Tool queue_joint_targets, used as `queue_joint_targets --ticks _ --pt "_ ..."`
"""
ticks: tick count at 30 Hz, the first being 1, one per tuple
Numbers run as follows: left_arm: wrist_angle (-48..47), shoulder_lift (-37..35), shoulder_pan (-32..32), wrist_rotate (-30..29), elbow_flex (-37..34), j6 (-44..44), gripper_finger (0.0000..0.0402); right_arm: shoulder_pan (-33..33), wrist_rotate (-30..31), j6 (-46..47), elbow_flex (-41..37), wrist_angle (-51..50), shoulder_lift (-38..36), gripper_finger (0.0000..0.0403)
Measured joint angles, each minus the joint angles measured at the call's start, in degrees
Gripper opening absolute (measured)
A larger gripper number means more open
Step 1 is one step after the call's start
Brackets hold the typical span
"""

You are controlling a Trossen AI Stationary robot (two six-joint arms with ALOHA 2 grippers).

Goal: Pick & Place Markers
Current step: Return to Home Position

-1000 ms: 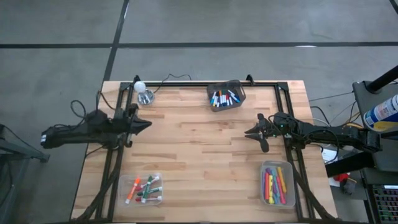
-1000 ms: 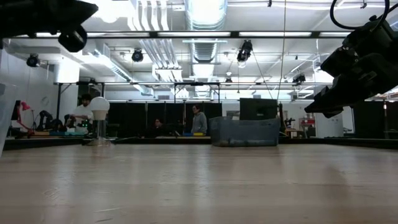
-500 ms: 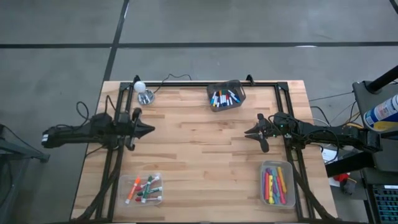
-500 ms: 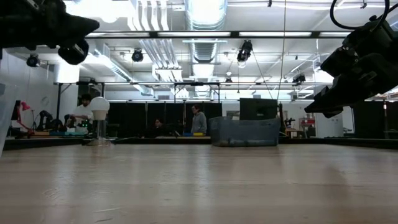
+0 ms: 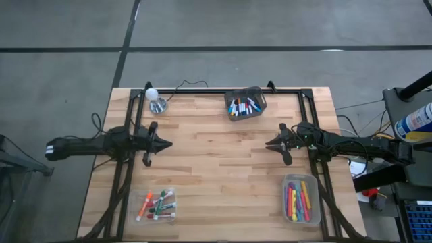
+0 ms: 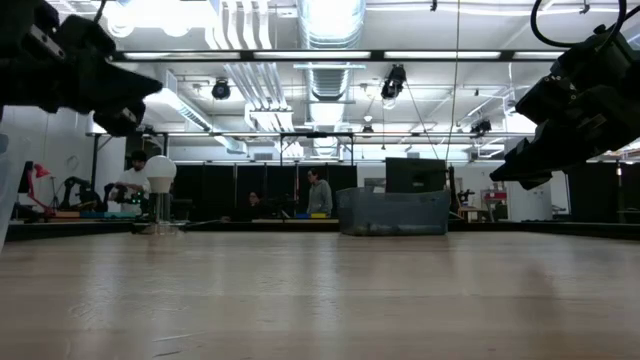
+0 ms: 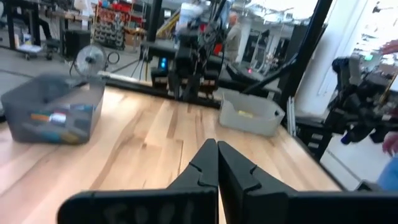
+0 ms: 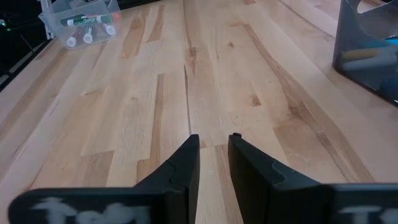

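Markers lie in three containers. A dark see-through plastic bin (image 5: 245, 104) at the far edge holds white-bodied ones (image 5: 241, 106). A clear tray (image 5: 156, 205) near the left corner holds orange, green and red ones (image 8: 87, 22). A clear tray (image 5: 300, 200) near the right corner holds a colourful row (image 5: 297, 201). My left gripper (image 5: 169, 144) hovers shut over the table's left part (image 7: 216, 144). My right gripper (image 5: 268, 144) hovers above the right part, its fingers a little apart (image 8: 214, 138) and empty.
A small lamp with a white bulb (image 5: 156, 101) stands at the far left corner, its cord running along the far edge. Black frame rails (image 5: 128, 169) run along both sides. Bare wood (image 5: 216, 162) lies between the grippers. People (image 6: 318, 192) stand in the room beyond.
My left arm has moved down toward the table, its fingers staying shut. The right arm has kept still. No marker has moved.
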Motion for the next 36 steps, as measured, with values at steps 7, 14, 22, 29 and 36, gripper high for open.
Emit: queue_joint_targets --ticks 7,14,22,29,36 --pt "-3.3 0.1 0.0 -0.1 -2.5 0.0 0.0 0.0 0.0 0.0 0.0 0.0 0.0 0.0086" --pt "-3.3 0.6 0.0 -0.6 -2.5 0.0 0.0 0.5 0.1 0.0 0.0 -1.9 -5.9 0.0082" --pt "-3.4 0.6 0.0 -0.5 -2.6 0.0 0.0 3.9 0.0 0.0 0.0 -3.9 -21.6 0.0069" --pt "-3.2 0.6 0.0 -0.4 -2.6 0.0 0.0 8.4 0.0 0.0 0.0 -3.8 -27.2 0.0073" --pt "-3.2 0.6 0.0 -0.4 -2.6 0.0 0.0 8.9 0.0 0.0 0.0 -4.1 -28.3 0.0083"
